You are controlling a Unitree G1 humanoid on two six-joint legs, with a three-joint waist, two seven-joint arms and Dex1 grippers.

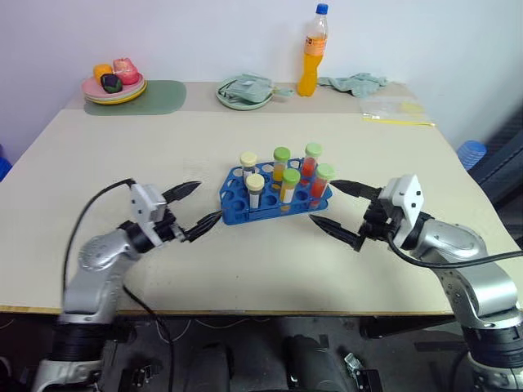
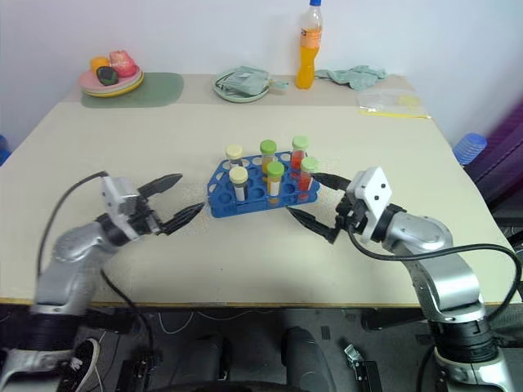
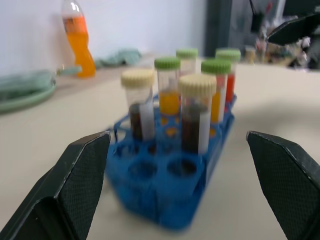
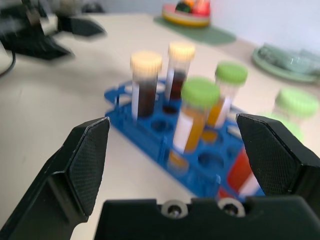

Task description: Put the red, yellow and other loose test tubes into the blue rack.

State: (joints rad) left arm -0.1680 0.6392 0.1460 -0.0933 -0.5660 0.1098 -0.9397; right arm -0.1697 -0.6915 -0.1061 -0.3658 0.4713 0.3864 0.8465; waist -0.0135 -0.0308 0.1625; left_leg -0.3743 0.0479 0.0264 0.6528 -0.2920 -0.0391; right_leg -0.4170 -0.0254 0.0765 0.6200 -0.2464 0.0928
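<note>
The blue rack (image 1: 245, 214) sits at the middle of the table. Several capped test tubes stand upright in it: cream-capped ones with dark contents (image 1: 255, 191), green-capped ones with yellow liquid (image 1: 289, 188) and green-capped ones with red-orange liquid (image 1: 310, 164). My left gripper (image 1: 208, 201) is open just left of the rack, pointing at it, with nothing between its fingers. My right gripper (image 1: 321, 201) is open just right of the rack and also holds nothing. The left wrist view looks at the rack (image 3: 165, 200) between that gripper's spread fingers (image 3: 85, 170).
An orange drink bottle (image 1: 312, 51) with a blue cap stands at the back. Near it are a green bowl with a cloth (image 1: 243, 91), another cloth (image 1: 353, 82) and a plastic bag (image 1: 394, 108). A plate of toy fruit (image 1: 113, 85) on a green mat is back left.
</note>
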